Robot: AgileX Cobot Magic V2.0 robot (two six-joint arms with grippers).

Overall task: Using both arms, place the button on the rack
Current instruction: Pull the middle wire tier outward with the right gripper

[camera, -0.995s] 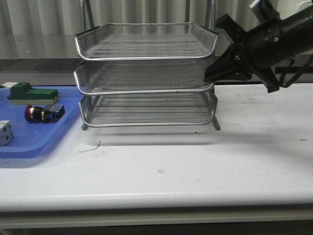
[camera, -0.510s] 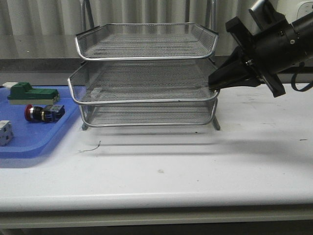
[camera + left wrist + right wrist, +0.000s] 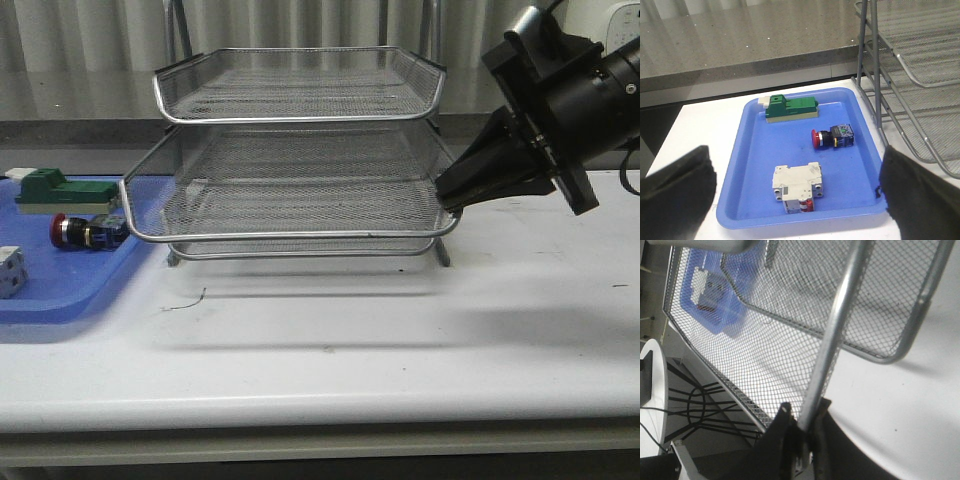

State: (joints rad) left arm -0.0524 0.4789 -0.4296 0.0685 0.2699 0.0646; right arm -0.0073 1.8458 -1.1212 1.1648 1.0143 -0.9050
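Button [image 3: 832,138] lies in blue tray [image 3: 747,165] (no legible writing); right end effector [image 3: 447,197] clamps rack [image 3: 300,150] middle-tray rim; left end effector [image 3: 795,192] spread apart.

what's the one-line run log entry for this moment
phase: opening silver wire-mesh rack middle tray | right gripper: shut on tray rim | left gripper: open above blue plastic tray | red-capped push button: in blue tray

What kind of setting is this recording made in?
Probably a lab or workshop test bench: a plain white table holds a wire-mesh rack and a blue tray of electrical parts, including a red-capped button, against a hanging fabric curtain.
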